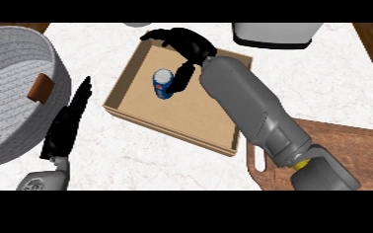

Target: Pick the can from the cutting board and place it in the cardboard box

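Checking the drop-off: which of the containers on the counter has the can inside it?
The open cardboard box at centre holds the blue can, beside the right hand. The grey woven basket at left does not show it.

One can (163, 83), one box (135, 66), perhaps one basket (22, 54)

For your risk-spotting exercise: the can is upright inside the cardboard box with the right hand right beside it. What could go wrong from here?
1. The right hand has its thumb against the can; pulling back carelessly might tip the upright can.
2. The forearm lies across the cardboard box and its right wall, so a low retreat could drag or shift the box.
3. The left hand rests between the box and the grey basket; a shifted box could bump it.
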Controlling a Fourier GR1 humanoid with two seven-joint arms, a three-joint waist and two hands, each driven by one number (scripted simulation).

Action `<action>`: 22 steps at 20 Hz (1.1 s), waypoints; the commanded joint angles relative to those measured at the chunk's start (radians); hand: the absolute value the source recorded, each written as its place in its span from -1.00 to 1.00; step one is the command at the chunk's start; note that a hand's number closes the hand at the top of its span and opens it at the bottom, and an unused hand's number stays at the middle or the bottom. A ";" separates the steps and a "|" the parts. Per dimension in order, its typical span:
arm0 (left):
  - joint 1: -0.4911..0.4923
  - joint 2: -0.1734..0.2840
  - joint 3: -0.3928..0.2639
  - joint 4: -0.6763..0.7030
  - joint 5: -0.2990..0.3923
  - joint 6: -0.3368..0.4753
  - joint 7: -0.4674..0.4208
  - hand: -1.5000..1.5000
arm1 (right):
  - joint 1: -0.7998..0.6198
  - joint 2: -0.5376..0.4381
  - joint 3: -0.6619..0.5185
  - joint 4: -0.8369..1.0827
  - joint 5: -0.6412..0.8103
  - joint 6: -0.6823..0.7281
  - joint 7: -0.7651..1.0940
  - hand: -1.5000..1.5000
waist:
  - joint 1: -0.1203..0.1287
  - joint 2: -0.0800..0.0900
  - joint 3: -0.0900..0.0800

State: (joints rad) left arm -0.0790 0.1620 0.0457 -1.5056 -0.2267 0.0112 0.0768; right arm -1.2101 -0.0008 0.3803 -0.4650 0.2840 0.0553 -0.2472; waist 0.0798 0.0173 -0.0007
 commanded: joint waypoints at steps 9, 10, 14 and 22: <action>0.027 -0.004 0.006 -0.016 0.004 0.003 -0.007 0.00 | -0.028 -0.010 -0.307 0.098 -0.337 -0.046 -0.110 -1.00 | -0.012 0.006 0.001; 0.041 -0.010 0.006 -0.024 0.000 0.014 -0.016 0.00 | -0.037 -0.062 -0.339 0.101 -0.368 0.016 -0.104 -1.00 | -0.020 0.003 0.001; 0.000 -0.016 0.002 -0.039 0.003 0.010 0.048 0.00 | -0.095 -0.130 -0.416 0.163 -0.408 0.003 -0.076 -1.00 | -0.027 0.002 0.001; 0.028 -0.026 -0.024 -0.043 -0.009 0.004 0.003 0.00 | -0.075 -0.358 -0.501 0.276 -0.446 0.115 -0.138 -1.00 | 0.007 0.023 0.003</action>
State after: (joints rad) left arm -0.0497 0.1568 0.0480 -1.5367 -0.2182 0.0052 0.0680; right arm -1.2718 -0.2803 -0.0798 -0.2340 -0.1385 0.1208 -0.3788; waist 0.0755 0.0334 0.0012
